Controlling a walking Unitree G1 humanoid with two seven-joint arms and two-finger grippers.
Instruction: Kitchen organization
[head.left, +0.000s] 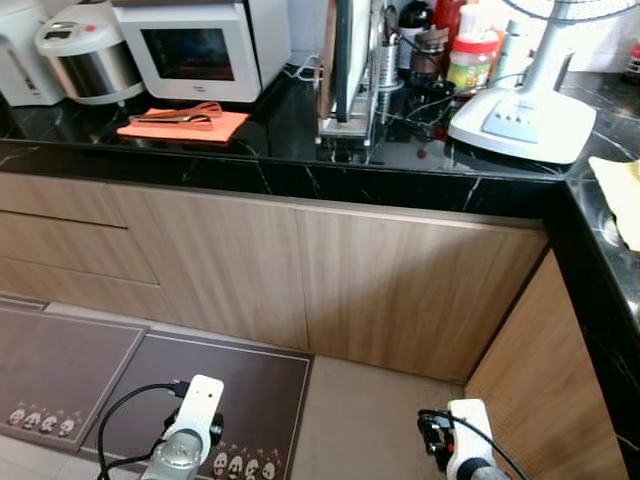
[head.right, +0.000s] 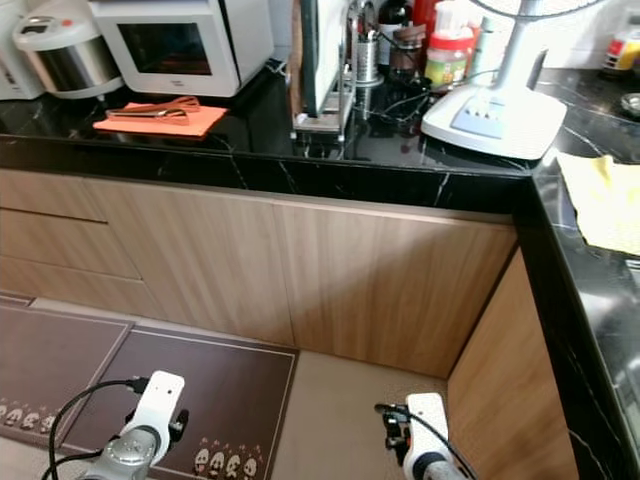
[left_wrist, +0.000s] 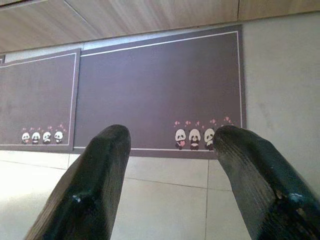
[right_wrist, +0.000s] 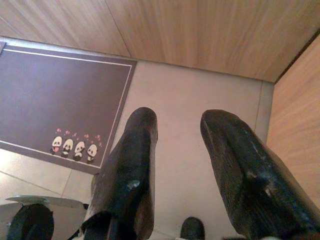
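A black marble counter (head.left: 300, 150) runs across the back and turns along the right side. On it lies an orange mat (head.left: 183, 124) with brown utensils, in front of a white microwave (head.left: 195, 45). A rack with upright boards (head.left: 345, 70), several bottles and jars (head.left: 470, 55) and a white fan (head.left: 525, 110) stand further right. Both arms hang low over the floor, the left arm (head.left: 192, 425) and the right arm (head.left: 462, 450). My left gripper (left_wrist: 170, 135) is open above a brown mat. My right gripper (right_wrist: 179, 116) is open above beige tiles. Neither holds anything.
A rice cooker (head.left: 85, 55) stands at the far left of the counter. A yellow cloth (head.left: 622, 195) lies on the right wing. Wooden cabinet fronts (head.left: 400, 290) close off the corner. Brown panda floor mats (head.left: 230, 400) lie before the cabinets.
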